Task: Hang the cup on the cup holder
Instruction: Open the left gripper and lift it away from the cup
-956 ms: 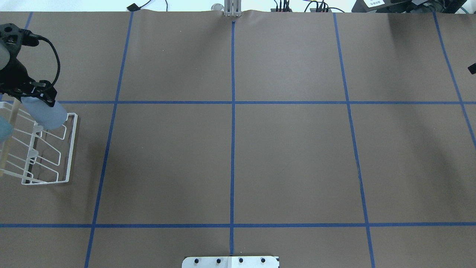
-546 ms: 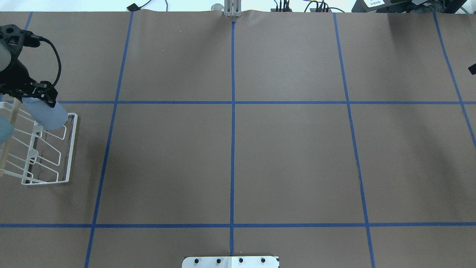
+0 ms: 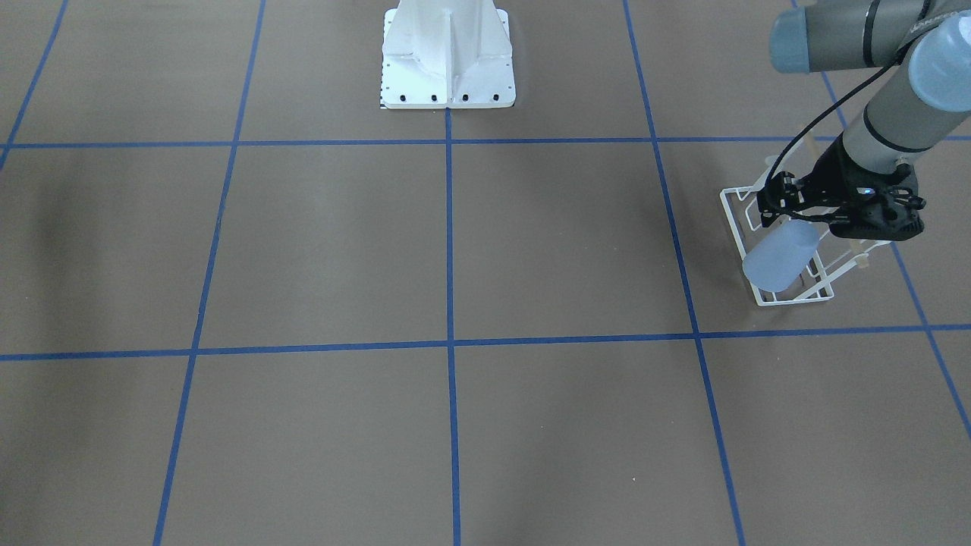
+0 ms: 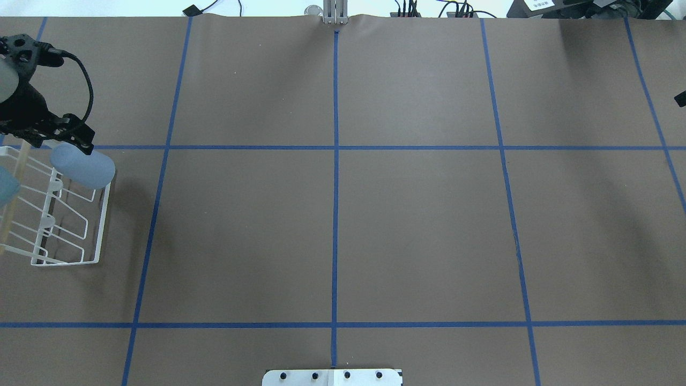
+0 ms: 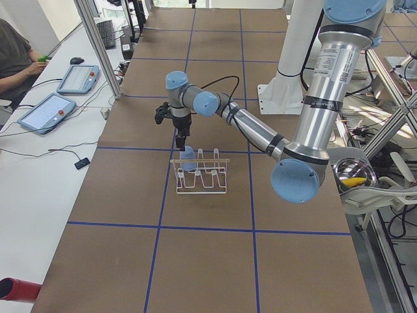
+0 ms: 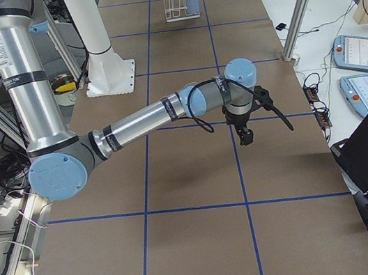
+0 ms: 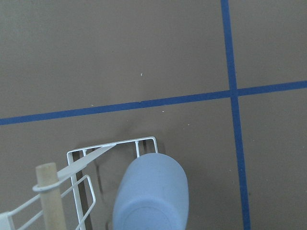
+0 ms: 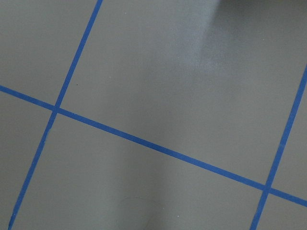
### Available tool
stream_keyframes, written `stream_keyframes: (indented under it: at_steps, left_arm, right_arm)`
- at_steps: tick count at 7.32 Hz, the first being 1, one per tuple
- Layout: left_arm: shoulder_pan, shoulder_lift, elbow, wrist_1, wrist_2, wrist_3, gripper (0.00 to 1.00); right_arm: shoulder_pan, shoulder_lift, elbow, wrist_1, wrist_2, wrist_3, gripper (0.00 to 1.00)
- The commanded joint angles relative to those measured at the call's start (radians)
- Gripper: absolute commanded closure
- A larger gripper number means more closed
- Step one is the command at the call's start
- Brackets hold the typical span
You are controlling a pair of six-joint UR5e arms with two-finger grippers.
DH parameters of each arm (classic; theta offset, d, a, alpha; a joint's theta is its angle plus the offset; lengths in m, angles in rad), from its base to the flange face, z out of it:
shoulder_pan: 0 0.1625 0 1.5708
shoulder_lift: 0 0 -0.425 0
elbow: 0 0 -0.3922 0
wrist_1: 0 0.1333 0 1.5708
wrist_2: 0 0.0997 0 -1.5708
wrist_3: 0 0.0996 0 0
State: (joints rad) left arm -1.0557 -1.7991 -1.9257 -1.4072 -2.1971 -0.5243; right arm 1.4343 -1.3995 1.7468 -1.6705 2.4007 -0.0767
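Note:
The light blue-grey cup [image 4: 84, 165] is tilted over the far right corner of the white wire cup holder [image 4: 69, 214], its rounded base pointing outward. My left gripper [image 4: 58, 138] is open at the cup's rim end. In the front view the cup [image 3: 781, 258] is just below the left gripper [image 3: 838, 220] over the cup holder [image 3: 793, 297]. The left wrist view shows the cup's base [image 7: 151, 196] beside the wooden rod [image 7: 52, 201]; the fingers are out of frame. My right gripper [image 6: 243, 134] hovers over bare table far from the rack; I cannot tell whether it is open or shut.
The white robot pedestal [image 3: 447, 53] stands at the table's near middle. Blue tape lines [image 4: 335, 187] divide the brown table. An operator [image 5: 16, 59] sits beside tablets [image 5: 45, 111] off the far edge. The cup holder sits at the table's left end.
The cup's base has swung up and to the right, away from the rack's wire loops, with the left gripper shifting slightly right. The rack has not moved.

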Motion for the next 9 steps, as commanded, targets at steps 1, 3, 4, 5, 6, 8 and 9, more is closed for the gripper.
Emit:
stream_keyframes:
  at_steps: [1,3,4,5,6,8,9]
  left_arm:
    - [-0.036,0.006,-0.038,-0.001,-0.012,0.007,0.02]
    - [-0.100,0.007,-0.047,0.000,-0.006,0.120,0.02]
    - [-0.143,0.015,-0.036,0.008,-0.007,0.226,0.02]
    - [-0.197,0.051,-0.032,0.001,-0.009,0.292,0.02]
    - [-0.281,0.088,-0.006,-0.001,-0.012,0.423,0.02]
    - [-0.404,0.105,0.072,0.000,-0.068,0.521,0.02]
    - [-0.444,0.127,0.092,-0.003,-0.075,0.530,0.02]
  right_arm:
    - [0.000,0.016,-0.001,-0.005,-0.002,0.003,0.00]
    - [0.001,0.045,0.000,-0.066,-0.024,0.020,0.00]
    - [0.012,0.044,0.002,-0.067,-0.031,0.021,0.00]
    - [0.012,0.042,0.002,-0.067,-0.055,0.021,0.00]
    - [0.012,0.042,0.002,-0.067,-0.089,0.023,0.00]
    - [0.017,0.005,0.028,-0.066,-0.092,0.038,0.00]
    - [0.017,-0.036,0.054,-0.064,-0.095,0.038,0.00]
